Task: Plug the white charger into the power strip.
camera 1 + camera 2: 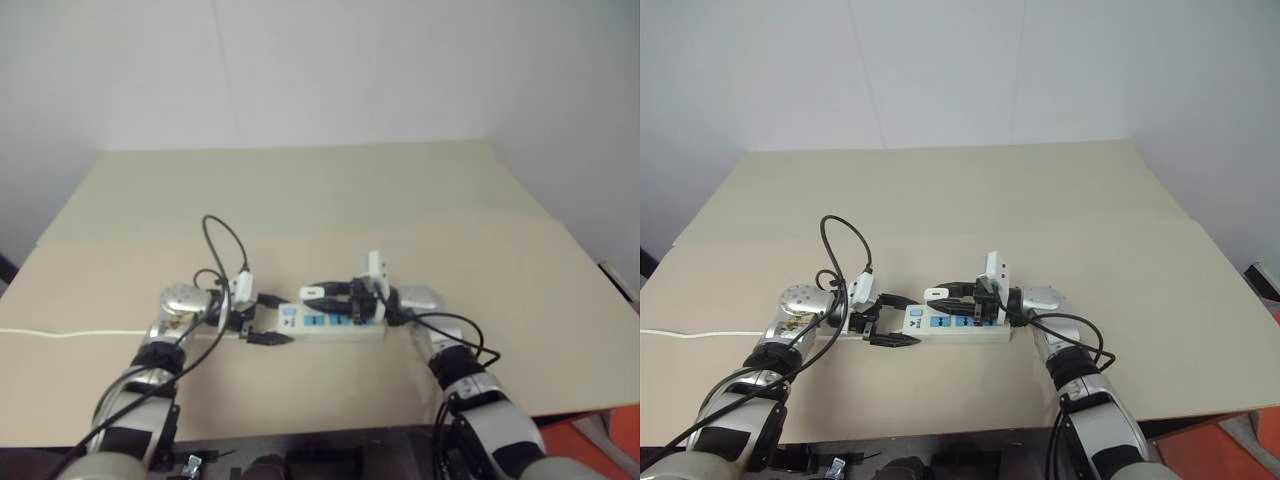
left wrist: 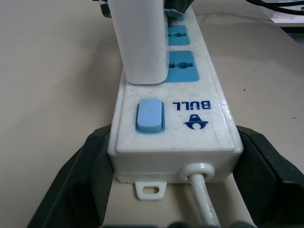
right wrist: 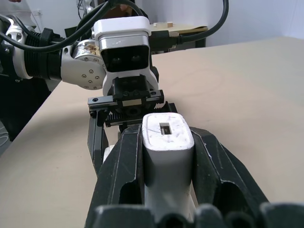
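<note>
Charger [image 3: 166, 142] gripped in right hand [image 3: 167, 156], standing on strip [image 2: 190, 109] beside the switch. Left hand [image 2: 171, 180] clamps strip's cord end on tabletop [image 1: 300, 190].

Soft, even overhead light is falling dimly, shadows are staying faint, and near fingers are blurring at six o'clock.

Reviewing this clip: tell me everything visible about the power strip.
The power strip is a long narrow white plastic bar lying flat on the tan table. It has a light-blue rocker switch, blue BULL lettering, a row of blue socket faces, a mounting tab and a white cord at its switch end. The left gripper clamps that end. The white charger, held by the right gripper, stands on it just past the switch.
</note>
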You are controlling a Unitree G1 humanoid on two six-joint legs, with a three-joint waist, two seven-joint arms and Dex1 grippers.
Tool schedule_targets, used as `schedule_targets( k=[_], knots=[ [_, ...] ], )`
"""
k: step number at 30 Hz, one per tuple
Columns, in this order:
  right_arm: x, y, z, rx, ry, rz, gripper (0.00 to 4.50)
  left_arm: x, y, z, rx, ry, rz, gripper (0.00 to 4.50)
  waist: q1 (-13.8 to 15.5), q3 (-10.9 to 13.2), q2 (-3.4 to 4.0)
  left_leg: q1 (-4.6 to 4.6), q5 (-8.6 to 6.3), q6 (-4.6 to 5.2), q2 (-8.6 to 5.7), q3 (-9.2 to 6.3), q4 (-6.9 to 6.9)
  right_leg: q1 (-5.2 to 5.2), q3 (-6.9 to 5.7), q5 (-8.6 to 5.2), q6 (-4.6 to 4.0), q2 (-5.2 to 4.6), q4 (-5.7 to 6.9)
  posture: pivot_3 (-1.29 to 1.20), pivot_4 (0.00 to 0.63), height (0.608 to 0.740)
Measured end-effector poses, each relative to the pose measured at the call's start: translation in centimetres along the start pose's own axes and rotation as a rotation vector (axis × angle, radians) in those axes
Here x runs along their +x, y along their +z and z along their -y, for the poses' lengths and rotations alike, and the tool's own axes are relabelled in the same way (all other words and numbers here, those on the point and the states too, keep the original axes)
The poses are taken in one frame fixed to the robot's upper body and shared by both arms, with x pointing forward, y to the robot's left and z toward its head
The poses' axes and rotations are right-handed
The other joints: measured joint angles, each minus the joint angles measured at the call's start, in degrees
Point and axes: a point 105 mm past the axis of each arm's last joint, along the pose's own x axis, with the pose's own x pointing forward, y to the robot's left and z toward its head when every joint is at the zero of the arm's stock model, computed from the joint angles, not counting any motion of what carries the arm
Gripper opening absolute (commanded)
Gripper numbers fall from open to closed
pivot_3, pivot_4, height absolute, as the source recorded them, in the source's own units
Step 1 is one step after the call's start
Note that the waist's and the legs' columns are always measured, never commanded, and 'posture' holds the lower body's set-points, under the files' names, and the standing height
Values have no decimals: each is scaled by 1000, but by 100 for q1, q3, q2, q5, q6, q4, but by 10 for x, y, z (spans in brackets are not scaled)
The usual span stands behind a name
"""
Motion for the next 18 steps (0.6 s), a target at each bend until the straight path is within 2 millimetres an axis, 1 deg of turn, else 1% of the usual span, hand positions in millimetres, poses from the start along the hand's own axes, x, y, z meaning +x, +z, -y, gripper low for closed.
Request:
schedule_targets(
  k=[1, 3, 4, 5, 6, 7, 8, 9, 11, 14, 18],
  knots=[
    [0, 0, 0, 0, -1, 1, 1110, 0, 0, 0, 1, 0, 0, 3267, 1, 0, 0, 0, 0, 0, 0, 0, 0, 0, 0, 0, 0, 0, -1, 0, 150, 740],
    [0, 0, 0, -1, -2, 0, 1830, 0, 0, 0, 2, 1, 0, 3267, 4, 0, 0, 0, 0, 0, 0, 0, 0, 0, 0, 0, 0, 0, -1, 0, 150, 740],
    [-4, -4, 2, 0, -17, -28, 2108, 1, 1, 0, 6, -2, 3, 3267, 9, 0, 0, -1, 0, 0, 0, 0, 0, 0, 0, 0, 0, 0, -1, 0, 150, 740],
    [-6, -5, 3, -6, -22, -39, 2504, 1, 1, 0, 7, -2, 5, 3267, 17, 0, -1, -2, 0, 0, 0, 0, 0, 0, -1, 0, 0, 0, -1, 0, 150, 740],
    [-8, -5, 4, -5, -30, -45, 2752, 1, 1, 0, 7, -2, 5, 3267, 19, -2, -4, -1, 0, 0, 0, 0, 0, 1, -1, 0, 0, 0, -3, 0, 150, 740],
    [-9, -5, 5, -2, -39, -47, 3204, 1, 1, 0, 7, -2, 5, 3267, 19, -3, -5, -2, 0, 0, 0, 0, 0, 1, -1, 0, 0, 1, -3, 0, 150, 740],
    [-10, -5, 5, -1, -42, -46, 3468, 1, 1, 0, 7, -2, 5, 3267, 19, -3, -5, -2, 0, 0, 0, 0, 0, 1, -1, 0, 0, 1, -3, 0, 150, 740],
    [-10, -4, 6, -2, -46, -44, 3849, 1, 1, 0, 7, -2, 5, 3267, 20, -3, -5, -2, 0, 0, 0, 0, 0, 1, -1, 0, 0, 1, -3, 0, 150, 740],
    [-11, -4, 6, 2, -52, -42, 4462, 1, 1, 0, 7, -2, 6, 3267, 21, -3, -5, -2, 0, 0, 0, 0, 0, 1, -1, 0, 0, 0, -4, 0, 150, 740],
    [-13, -3, 5, -5, -55, -42, 4462, 2, 1, 0, 10, -4, 8, 3267, 32, -3, -5, -5, 0, 0, 0, 0, 0, 0, -2, 0, 0, 0, -6, 0, 150, 740],
    [-25, -1, 4, -32, -47, -66, 4462, 2, 2, 0, 15, -6, 9, 3267, 40, -3, -5, -9, -2, 2, 0, 0, -5, 1, -3, 0, 0, 1, -26, 0, 150, 740]
  ],
)
